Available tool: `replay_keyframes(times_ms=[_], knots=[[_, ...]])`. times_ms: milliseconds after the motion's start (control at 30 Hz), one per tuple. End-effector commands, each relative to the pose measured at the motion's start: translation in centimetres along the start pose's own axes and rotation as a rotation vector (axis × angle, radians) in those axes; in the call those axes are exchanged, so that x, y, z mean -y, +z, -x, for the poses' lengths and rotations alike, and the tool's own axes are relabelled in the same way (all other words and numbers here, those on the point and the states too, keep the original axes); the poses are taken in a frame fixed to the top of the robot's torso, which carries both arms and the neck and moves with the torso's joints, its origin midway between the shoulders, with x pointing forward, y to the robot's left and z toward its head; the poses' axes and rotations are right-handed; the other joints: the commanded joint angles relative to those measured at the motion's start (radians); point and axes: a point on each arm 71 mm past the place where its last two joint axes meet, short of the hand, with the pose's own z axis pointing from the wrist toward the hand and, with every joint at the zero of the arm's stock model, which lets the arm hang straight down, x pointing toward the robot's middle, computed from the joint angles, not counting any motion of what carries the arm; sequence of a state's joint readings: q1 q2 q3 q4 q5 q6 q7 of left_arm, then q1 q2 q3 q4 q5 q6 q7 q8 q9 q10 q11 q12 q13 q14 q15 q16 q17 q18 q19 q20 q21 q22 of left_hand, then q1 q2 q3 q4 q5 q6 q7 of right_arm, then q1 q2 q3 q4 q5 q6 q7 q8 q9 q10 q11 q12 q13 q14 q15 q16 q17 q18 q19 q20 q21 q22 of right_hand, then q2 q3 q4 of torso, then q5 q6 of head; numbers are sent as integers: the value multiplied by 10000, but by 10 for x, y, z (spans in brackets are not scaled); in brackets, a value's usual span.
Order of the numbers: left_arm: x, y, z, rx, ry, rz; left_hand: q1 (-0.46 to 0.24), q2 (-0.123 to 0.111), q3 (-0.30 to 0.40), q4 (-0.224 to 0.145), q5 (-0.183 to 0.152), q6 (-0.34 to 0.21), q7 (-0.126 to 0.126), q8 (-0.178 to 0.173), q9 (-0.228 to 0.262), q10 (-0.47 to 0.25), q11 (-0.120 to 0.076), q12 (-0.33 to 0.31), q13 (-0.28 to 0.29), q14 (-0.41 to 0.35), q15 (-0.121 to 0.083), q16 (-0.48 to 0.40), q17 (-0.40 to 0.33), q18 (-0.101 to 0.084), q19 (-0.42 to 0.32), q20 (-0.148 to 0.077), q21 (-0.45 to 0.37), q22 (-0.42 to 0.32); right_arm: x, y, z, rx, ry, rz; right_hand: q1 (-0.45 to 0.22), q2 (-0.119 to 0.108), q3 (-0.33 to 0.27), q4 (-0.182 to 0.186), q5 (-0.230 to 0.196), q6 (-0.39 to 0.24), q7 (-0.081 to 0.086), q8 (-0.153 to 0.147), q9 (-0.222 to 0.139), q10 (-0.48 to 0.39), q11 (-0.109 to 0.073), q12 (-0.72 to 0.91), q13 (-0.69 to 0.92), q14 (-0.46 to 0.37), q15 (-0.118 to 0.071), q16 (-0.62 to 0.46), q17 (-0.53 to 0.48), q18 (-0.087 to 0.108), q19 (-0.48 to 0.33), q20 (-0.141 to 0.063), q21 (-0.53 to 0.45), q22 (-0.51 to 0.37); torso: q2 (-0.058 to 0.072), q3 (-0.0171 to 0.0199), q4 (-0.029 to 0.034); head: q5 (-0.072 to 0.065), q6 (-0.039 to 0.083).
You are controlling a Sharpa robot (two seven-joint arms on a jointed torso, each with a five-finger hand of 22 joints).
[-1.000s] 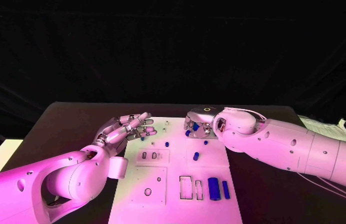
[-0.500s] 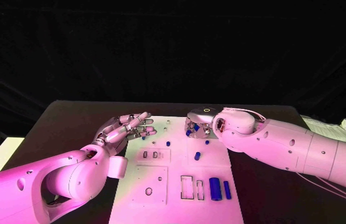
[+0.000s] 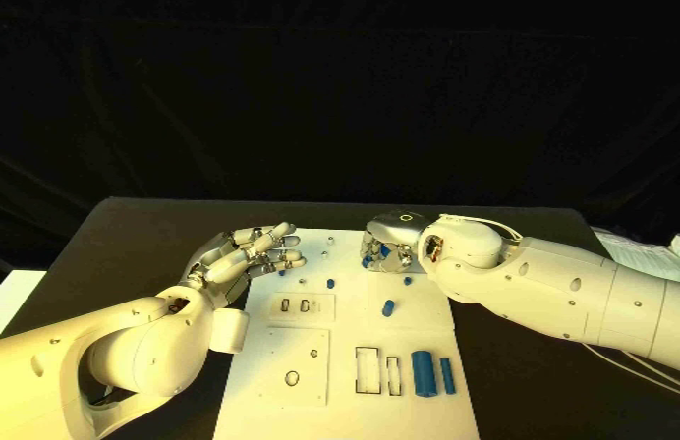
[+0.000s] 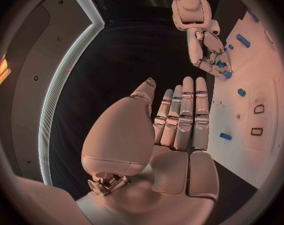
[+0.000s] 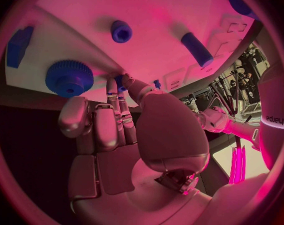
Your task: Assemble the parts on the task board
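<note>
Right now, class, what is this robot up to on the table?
The robot is assembling small blue parts on the flat white task board on the black table. Its right hand is at the board's far end, fingers down at a small blue piece; whether they grip it is unclear. Its left hand hovers over the board's left edge, fingers straight, holding nothing. Two blue cylinders lie near the board's near end.

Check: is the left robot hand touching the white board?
Apart. In the left wrist view the left robot hand has its fingers stretched out flat over the black table, beside the white board, holding nothing.
</note>
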State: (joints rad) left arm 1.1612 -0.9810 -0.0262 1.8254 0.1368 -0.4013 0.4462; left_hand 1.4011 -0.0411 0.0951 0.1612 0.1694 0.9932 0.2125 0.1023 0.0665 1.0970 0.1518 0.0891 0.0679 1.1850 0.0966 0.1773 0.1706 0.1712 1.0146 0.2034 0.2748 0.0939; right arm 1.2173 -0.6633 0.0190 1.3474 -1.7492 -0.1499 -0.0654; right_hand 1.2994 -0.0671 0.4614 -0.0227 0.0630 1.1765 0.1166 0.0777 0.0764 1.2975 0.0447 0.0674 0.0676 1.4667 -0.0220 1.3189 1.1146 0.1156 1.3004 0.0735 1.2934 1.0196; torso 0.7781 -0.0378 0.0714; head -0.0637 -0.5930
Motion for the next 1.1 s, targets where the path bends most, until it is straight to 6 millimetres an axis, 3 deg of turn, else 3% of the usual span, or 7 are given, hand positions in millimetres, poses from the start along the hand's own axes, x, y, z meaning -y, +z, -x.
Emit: replay_keyframes(times_ms=[33, 533, 700, 833, 1100], knots=[[1, 0, -1, -137, -69, -20, 35, -9, -23, -57, -33, -52, 55, -65, -15, -38, 48, -51, -15, 10, 28, -66, 18, 124, 20, 46, -40, -20, -1, 0, 7, 822, -83, -77, 46, 156, 23, 95, -51, 215, -115, 73, 198, 67, 7, 11, -6, 470, -86, 61, 13, -108, 79, 20, 30, 19, 26, -11, 14, -12, 69], [1, 1, 0, -149, -71, 0, 42, -4, -20, -64, -32, -54, 57, -71, -15, -42, 49, -57, -15, 10, 30, -71, 21, 124, 21, 47, -43, -23, -11, 20, 20, 1941, -56, -187, 78, 97, 98, 134, -77, 156, -73, 5, 218, -3, 38, -63, -34, 457, -69, 112, 47, -118, 90, 11, 90, 90, 89, -20, 50, 42, 137], [2, 1, 0, -167, -72, -5, 42, -4, -20, -64, -32, -54, 57, -71, -15, -42, 49, -57, -15, 10, 30, -71, 21, 124, 21, 47, -43, -23, -15, 30, 21, 2066, -45, -246, 80, 63, 125, 156, -76, 121, -44, -31, 223, -64, 61, -76, -43, 453, -49, 136, 64, -121, 85, 17, 106, 105, 122, -26, 88, 41, 183], [3, 1, -1, -192, -73, -16, 42, -4, -20, -64, -32, -54, 57, -71, -15, -42, 49, -57, -15, 10, 30, -71, 21, 124, 21, 47, -43, -23, -17, 37, 20, 2078, -51, -267, 78, 42, 140, 171, -80, 98, -25, -52, 225, -98, 77, -77, -46, 450, -39, 145, 67, -123, 82, 24, 115, 114, 124, -40, 84, 55, 172], [4, 2, -2, -238, -72, -45, 58, 4, -15, -85, -32, -59, 62, -84, -13, -48, 54, -73, -14, 7, 34, -90, 27, 123, 22, 50, -52, -33, -22, 44, 20, 2094, -48, -191, 78, 34, 145, 177, -81, 92, -18, -59, 227, -108, 82, -75, -46, 449, -35, 152, 74, -126, 84, 28, 122, 124, 166, -35, 97, 91, 186]])
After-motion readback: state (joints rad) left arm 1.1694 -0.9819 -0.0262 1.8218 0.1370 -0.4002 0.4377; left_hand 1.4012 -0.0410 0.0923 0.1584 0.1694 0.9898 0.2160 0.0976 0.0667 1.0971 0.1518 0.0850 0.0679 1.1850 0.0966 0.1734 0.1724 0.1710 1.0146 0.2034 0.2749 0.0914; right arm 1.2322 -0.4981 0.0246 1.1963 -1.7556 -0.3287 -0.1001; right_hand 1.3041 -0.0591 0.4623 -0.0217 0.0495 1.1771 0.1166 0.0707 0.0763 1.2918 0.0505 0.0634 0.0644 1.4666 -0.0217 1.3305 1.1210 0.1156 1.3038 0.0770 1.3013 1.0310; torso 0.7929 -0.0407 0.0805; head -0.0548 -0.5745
